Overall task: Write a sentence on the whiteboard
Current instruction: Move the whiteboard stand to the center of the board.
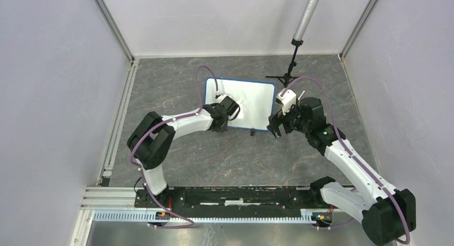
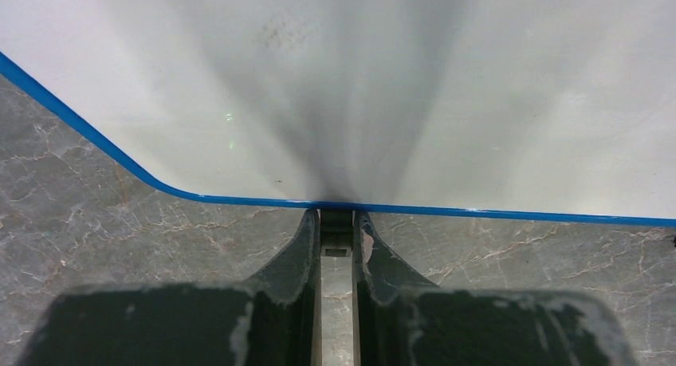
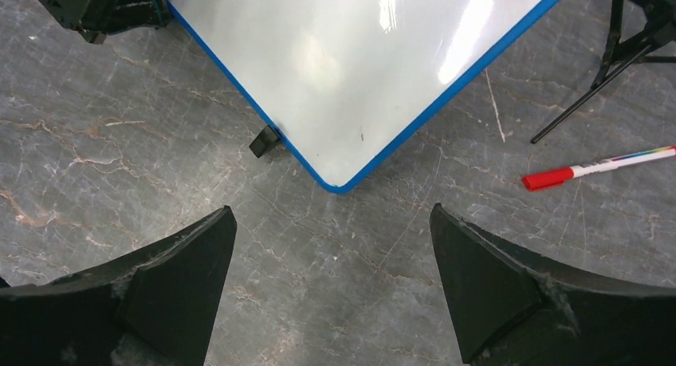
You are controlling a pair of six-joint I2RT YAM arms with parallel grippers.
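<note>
Whiteboard (image 1: 257, 98): white face, blue rim, rounded corners. It is seen at the centre of the top view, laid on the grey marbled surface (image 1: 176, 90). A faint speckled smudge is seen on its face in the upper middle of the left wrist view.

Left gripper (image 2: 336, 222): it is placed at the board's edge, at the lower centre of its wrist view. The jaws are drawn to a narrow slot and are closed on a small dark piece just under the blue rim.

Right gripper (image 3: 331, 209): the jaws are spread wide and nothing is held between them. They are set above bare surface, just short of the board's rounded corner.

Black foot (image 3: 265, 140): it is seen at the board's rim, left of that corner.

Marker (image 3: 598, 165): white barrel, red cap. It is laid on the surface at the right of the right wrist view, apart from the board.

Tripod stand (image 1: 289, 74): black, set just beyond the board's upper right corner in the top view.
</note>
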